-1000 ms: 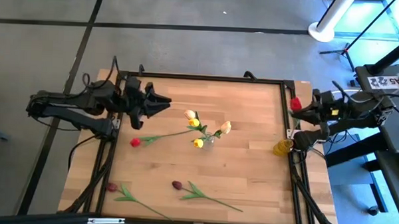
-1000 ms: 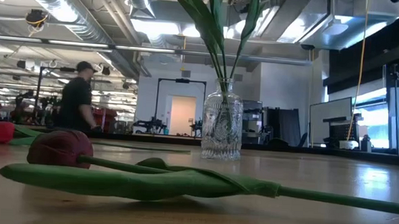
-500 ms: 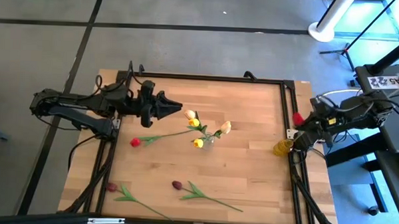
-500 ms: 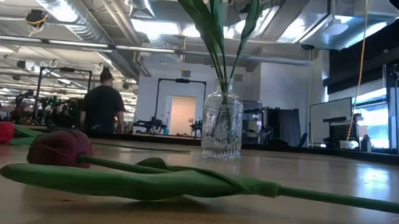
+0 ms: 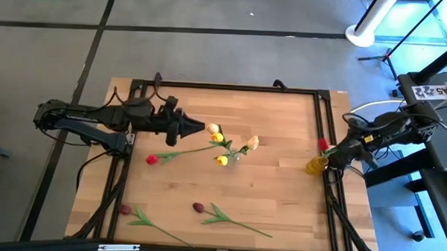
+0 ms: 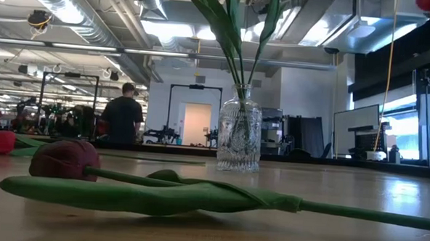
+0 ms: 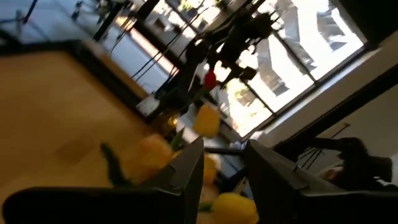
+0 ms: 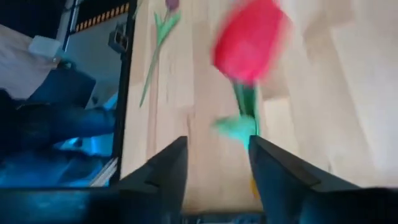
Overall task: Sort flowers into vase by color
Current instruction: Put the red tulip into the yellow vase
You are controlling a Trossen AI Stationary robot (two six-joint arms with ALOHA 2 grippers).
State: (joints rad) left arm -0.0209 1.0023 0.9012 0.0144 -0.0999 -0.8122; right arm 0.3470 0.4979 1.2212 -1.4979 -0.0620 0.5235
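Note:
My right gripper (image 5: 333, 150) hangs at the table's right edge above an amber vase (image 5: 317, 164). It is open, with a red flower (image 8: 249, 40) ahead of its fingers, stem running down between them. My left gripper (image 5: 201, 127) is open and empty. It points level at the yellow and peach flowers (image 5: 218, 138) standing in a clear glass vase (image 6: 239, 136). A red flower (image 5: 151, 159) and two maroon flowers (image 5: 198, 207) (image 5: 125, 209) lie flat on the wood. My right gripper's fingers stand either side of the red flower's stem (image 8: 247, 134), slanting down from the table's right side. Whether they touch the stem I cannot tell. The flower stands head up, clear of the table.
A black frame (image 5: 225, 87) runs around the wooden table top. Bare wood lies between the glass vase and the amber vase. A person (image 6: 122, 120) stands in the room behind the table.
My left gripper has moved toward the table's right, sunk a little and rolled, ending close to the yellow flowers. My right gripper has tipped downward and carried the red flower from the far right corner toward the amber vase. The person behind has walked to the right.

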